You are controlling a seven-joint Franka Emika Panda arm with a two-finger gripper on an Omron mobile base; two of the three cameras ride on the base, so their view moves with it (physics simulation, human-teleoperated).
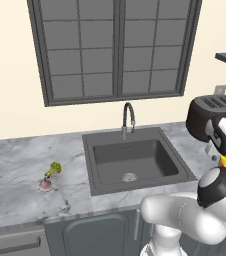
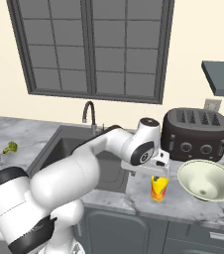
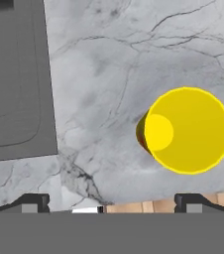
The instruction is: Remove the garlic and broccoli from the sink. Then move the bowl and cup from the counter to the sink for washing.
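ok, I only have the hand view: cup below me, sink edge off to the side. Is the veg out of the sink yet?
Observer: Yes. The broccoli and garlic sit on the counter left of the sink, close together.
Operator: Anything in the basin?
Observer: Just the drain disc.
Operator: Where's the bowl?
Observer: On the counter right of the cup, upright, in front of the toaster: bowl.
Operator: Am I on the cup?
Observer: Not yet. The gripper hangs just above the cup's rim, jaws open.
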